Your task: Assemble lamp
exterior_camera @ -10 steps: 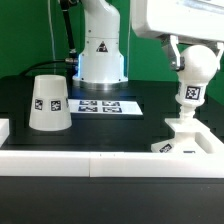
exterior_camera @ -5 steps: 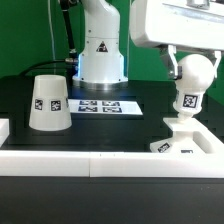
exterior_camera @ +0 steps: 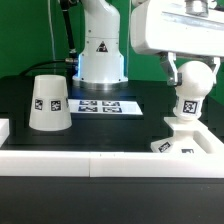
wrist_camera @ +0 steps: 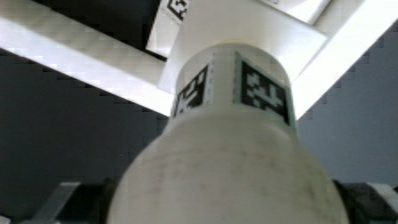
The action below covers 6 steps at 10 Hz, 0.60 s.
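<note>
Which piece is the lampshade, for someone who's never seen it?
Start at the big white robot pedestal at the back. Toward the exterior view's left of it stands the shade: the only cup-like cone, wider at its foot, unlike the round bulb.

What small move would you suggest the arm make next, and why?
Probably a small twist to seat the bulb in the base: the gripper is shut on its ball, its stem stands on the base, and the shade sits apart.
</note>
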### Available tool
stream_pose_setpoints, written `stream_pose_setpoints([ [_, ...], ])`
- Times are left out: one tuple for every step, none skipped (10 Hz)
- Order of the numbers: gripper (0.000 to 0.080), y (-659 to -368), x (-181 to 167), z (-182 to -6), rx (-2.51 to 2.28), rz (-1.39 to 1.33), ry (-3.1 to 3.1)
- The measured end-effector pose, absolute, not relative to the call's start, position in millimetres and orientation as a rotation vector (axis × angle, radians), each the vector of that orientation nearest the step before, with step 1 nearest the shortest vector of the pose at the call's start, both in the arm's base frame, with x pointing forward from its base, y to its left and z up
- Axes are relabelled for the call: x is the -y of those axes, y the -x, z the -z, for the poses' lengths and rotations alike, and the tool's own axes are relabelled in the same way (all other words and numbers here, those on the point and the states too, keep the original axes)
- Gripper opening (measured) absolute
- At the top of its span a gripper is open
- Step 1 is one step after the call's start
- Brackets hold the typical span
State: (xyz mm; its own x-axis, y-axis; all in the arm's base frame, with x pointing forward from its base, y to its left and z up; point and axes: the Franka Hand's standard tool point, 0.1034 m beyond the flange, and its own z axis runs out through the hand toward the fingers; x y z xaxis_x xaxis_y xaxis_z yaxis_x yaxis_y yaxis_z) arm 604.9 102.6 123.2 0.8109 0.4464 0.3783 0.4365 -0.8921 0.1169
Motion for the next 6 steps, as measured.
stream_pose_setpoints([
  [0.0579, -603.5, -103.7, -123.1, -0.724, -0.661, -2.958],
  [0.0579, -602.1, -104.0, -123.0, -0.723, -0.694, -2.950],
  [0.0579, -600.6, -104.4, -123.0, -0.723, -0.722, -2.942],
  [0.0579, -600.8, -104.2, -123.1, -0.722, -0.722, -2.942],
  [0.0579, -600.8, -104.2, -123.1, -0.722, -0.722, -2.942],
  [0.0680, -600.8, -104.2, -123.1, -0.722, -0.722, -2.942],
])
